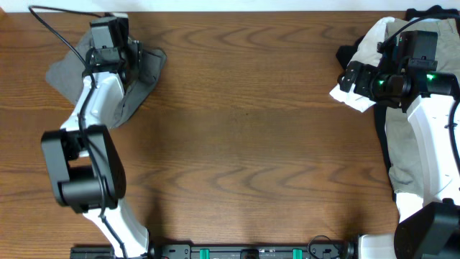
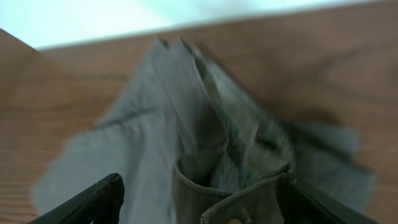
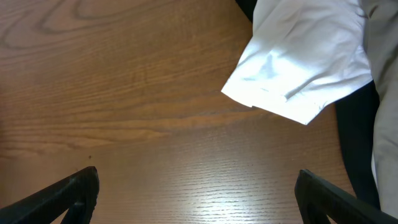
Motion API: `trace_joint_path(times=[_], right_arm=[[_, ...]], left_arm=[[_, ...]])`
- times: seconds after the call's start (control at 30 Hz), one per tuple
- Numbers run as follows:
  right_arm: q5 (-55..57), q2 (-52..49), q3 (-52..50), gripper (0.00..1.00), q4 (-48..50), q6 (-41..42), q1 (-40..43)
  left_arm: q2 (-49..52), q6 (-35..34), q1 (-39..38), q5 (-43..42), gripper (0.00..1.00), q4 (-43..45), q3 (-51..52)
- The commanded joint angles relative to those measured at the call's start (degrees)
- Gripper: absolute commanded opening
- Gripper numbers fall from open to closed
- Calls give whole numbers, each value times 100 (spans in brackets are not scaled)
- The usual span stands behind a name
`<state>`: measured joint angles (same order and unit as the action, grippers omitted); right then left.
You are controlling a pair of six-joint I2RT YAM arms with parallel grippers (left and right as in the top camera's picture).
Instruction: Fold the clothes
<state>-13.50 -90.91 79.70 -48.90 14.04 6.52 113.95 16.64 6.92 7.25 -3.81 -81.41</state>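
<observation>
Worktop (image 1: pixel 244 129): grey garment (image 2: pixel 155 143) lies crumpled at the far-left corner, directly beneath the left pincer (image 2: pixel 202 199), jaws spread. White garment (image 3: pixel 305 68) is bunched at the far-right corner, just beyond the right pincer (image 3: pixel 199 196), jaws spread over wood.

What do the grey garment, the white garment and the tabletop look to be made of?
Grey garment: soft matte woven cloth, probably cotton; it slumps in loose creases and has a stitched band.
White garment: thin, smooth fabric with a faint sheen and a crisp hemmed edge; cotton or a blend, can't tell.
Table: brown wood grain, satin finish; solid wood or laminate unclear.
</observation>
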Motion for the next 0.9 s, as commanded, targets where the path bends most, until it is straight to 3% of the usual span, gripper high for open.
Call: trace_joint_path(times=[0.0, 0.13, 0.3, 0.8, 0.87], right_arm=[[-4, -17, -11, 99, -2, 2, -59], [-4, -17, -11, 99, 0, 2, -59], [-4, -17, -11, 99, 2, 4, -59], [-2, -17, -17, 99, 9, 2, -59], [-2, -17, -24, 99, 20, 2, -59]], left_arm=[[339, 219, 105, -214, 80, -20, 17], [516, 216, 90, -404, 79, -48, 17], [662, 142, -28, -1471, 79, -262, 17], [1624, 107, -232, -1436, 79, -313, 17], [1626, -170, -243, -1434, 79, -190, 17]])
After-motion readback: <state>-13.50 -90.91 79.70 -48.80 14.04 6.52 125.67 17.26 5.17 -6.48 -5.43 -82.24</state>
